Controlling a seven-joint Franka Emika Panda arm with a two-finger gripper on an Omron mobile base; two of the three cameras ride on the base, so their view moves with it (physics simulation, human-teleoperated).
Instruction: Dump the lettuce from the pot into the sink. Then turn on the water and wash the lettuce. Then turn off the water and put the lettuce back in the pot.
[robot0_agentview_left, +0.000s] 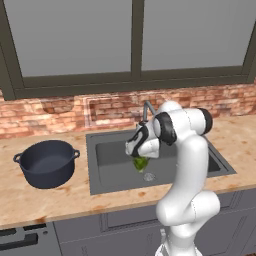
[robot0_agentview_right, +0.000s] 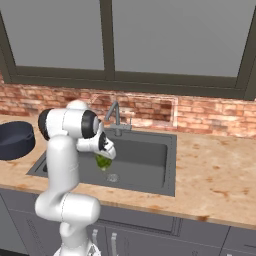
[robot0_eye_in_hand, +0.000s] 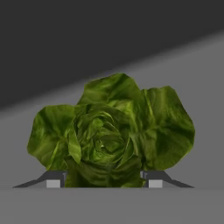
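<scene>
Over the dark sink (robot0_agentview_left: 107, 155), my gripper (robot0_eye_in_hand: 100, 181) with jaws pinching the lettuce (robot0_eye_in_hand: 111, 131), pot (robot0_agentview_left: 46, 163) aside on the counter (robot0_agentview_left: 60, 200).

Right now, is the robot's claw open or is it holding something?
Gripper: closed on the leafy bright-green lettuce, one dark finger on each side of it, above the dark grey sink.

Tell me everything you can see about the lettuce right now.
The lettuce is a small, bright-green leafy bunch with ruffled leaves folded around a tight centre. It sits between the two fingertips of the gripper, which is closed on it. It hangs over the dark grey sink, above the round drain, well apart from the pot.
</scene>
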